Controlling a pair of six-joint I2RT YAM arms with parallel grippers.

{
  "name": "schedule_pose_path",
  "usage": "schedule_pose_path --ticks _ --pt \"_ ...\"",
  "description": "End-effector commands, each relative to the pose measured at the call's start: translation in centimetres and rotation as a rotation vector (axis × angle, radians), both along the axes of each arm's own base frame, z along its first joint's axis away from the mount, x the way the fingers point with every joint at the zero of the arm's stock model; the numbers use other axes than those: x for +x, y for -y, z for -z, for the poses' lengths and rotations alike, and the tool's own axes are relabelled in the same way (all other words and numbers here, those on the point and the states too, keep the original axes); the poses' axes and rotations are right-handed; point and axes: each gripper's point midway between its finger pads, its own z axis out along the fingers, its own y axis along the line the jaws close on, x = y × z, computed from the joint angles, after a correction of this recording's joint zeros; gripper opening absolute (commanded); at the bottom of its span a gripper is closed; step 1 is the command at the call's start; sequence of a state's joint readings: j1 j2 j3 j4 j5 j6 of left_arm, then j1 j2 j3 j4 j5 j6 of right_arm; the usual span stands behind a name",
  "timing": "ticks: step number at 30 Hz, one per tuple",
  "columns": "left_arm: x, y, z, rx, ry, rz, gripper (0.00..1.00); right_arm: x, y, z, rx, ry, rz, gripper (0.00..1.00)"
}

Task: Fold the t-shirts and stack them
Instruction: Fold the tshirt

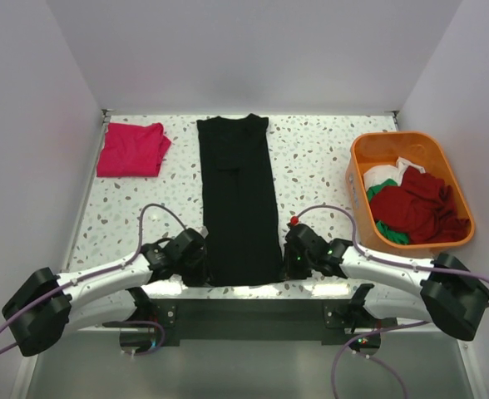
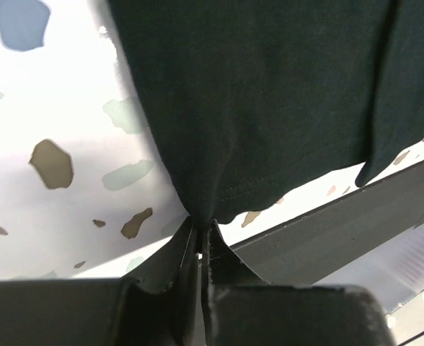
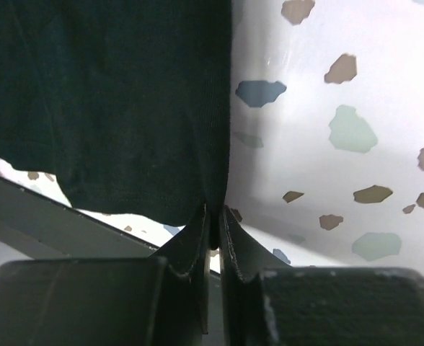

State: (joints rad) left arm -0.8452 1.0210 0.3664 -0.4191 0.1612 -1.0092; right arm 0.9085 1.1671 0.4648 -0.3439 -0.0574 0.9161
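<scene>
Left jaws, right jaws, both clamped on the near hem corners of the black t-shirt (image 1: 238,199), laid long on the bench (image 1: 319,166). Pink-red t-shirt (image 1: 130,150) sits folded far left.

A: What does the room look like?
B: A plain pale back wall (image 1: 253,50) fills the top of the frame. A left wall (image 1: 28,125) and a right wall (image 1: 477,75) slant in at the sides, both matte and faintly lilac.
A: Furniture?
B: One table (image 1: 328,158) fills the middle, white with grey, brown and bluish flecks. A black plate (image 1: 244,314) runs along its near edge at lower centre, with a grey surface (image 1: 244,370) beneath.
A: Light?
B: Bright and even. A glare strip (image 1: 253,289) lies on the table's near edge, and the wrist views wash the tabletop almost white.
</scene>
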Motion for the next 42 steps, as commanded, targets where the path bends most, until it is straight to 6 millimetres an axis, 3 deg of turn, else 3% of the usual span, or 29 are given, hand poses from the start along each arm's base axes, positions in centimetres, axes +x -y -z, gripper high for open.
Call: schedule_pose_path --ticks 1,4,8,12,15,18,23,31,34,39,40,42 --pt "1.0 0.8 -0.4 -0.008 0.039 0.014 0.00 -0.9 -0.3 -0.2 0.054 -0.031 0.001 0.06" --pt "0.7 0.7 -0.1 -0.007 0.026 0.019 0.00 -1.6 -0.2 -0.2 0.075 -0.051 -0.002 0.00" --pt "0.3 0.0 -0.4 0.001 0.036 0.011 0.00 -2.4 -0.3 -0.1 0.104 -0.084 0.004 0.00" --pt "-0.8 1.0 -2.7 -0.121 0.043 0.048 0.00 -3.1 -0.6 -1.3 0.155 -0.096 -0.018 0.00" --pt "-0.9 1.2 -3.2 -0.139 0.050 0.061 0.00 -3.2 -0.5 -1.8 0.160 -0.093 -0.015 0.00" --pt "0.2 1.1 -3.7 -0.118 0.105 0.044 0.00 -2.3 -0.4 -2.5 0.152 -0.046 0.002 0.00" --pt "3.0 2.6 -6.0 -0.126 0.202 0.035 0.00 0.9 -0.8 -4.7 0.122 0.098 0.029 0.00" --pt "8.1 2.6 -8.1 -0.013 0.316 -0.032 0.00 7.8 -1.6 -9.1 0.021 0.280 0.098 0.00" --pt "11.5 1.5 -8.8 -0.005 0.350 -0.092 0.00 10.6 -2.2 -10.1 0.052 0.309 0.115 0.00" --pt "16.2 1.7 -10.6 -0.027 0.433 -0.139 0.00 15.6 -2.5 -12.6 0.060 0.394 0.155 0.00" --pt "17.4 1.9 -11.8 -0.038 0.462 -0.147 0.00 16.9 -2.2 -12.2 0.040 0.402 0.172 0.00" --pt "19.4 1.6 -11.9 -0.013 0.488 -0.182 0.00 18.7 -2.5 -13.3 0.055 0.424 0.188 0.00"
